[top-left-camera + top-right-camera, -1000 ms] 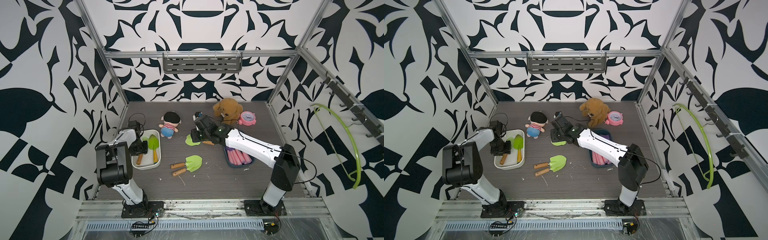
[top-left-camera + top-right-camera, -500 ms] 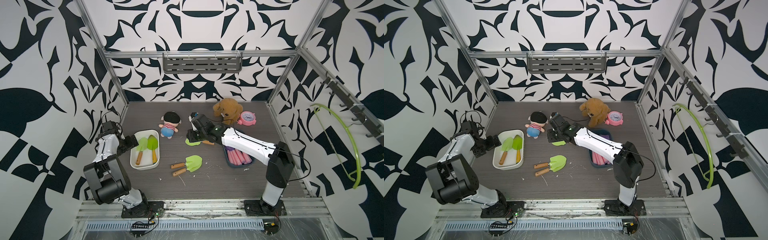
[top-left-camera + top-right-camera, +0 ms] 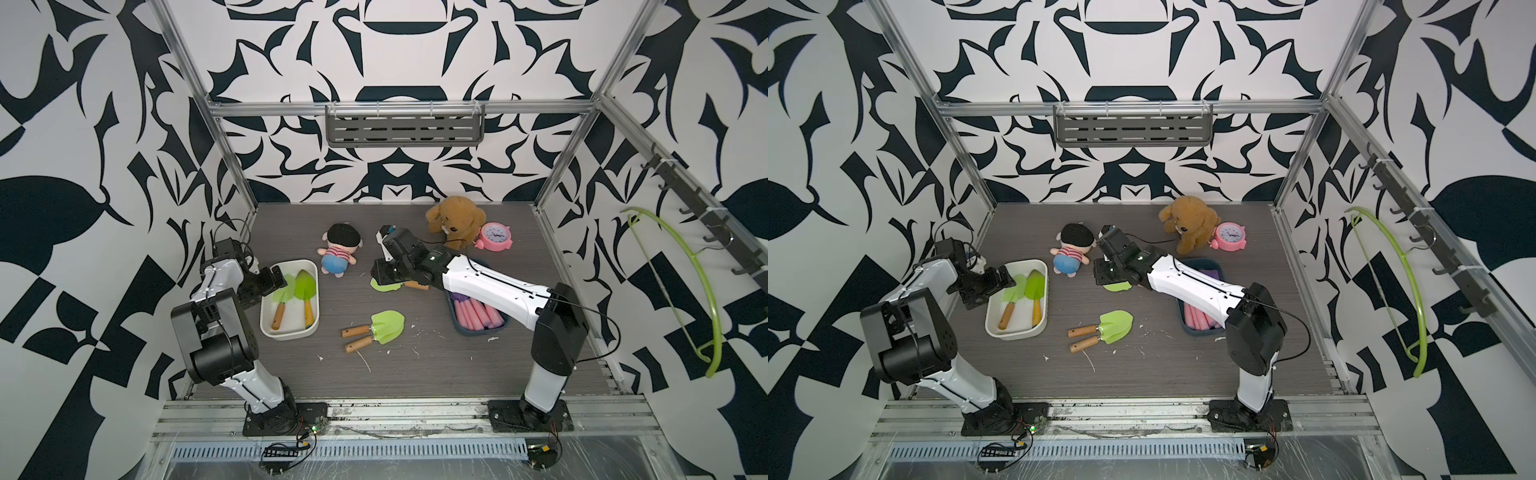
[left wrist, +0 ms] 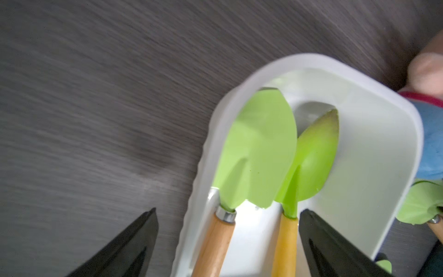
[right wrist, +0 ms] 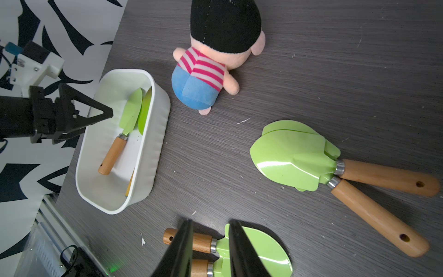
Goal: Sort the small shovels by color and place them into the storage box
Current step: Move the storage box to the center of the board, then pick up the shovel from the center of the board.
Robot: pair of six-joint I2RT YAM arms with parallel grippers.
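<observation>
Left wrist view, light-green shovels [image 4: 259,148], one wooden-handled, one yellow-handled

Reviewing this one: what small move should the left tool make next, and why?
Probably lower the left tool over the white box's left rim, then close on it. Its jaws stand wide open, gripping nothing, and two green shovels already lie inside; a green pair waits on the table.

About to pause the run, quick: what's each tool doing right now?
Left tool: open, empty, at the white box.
Right tool: partly open over a green shovel, no grip visible.
</observation>
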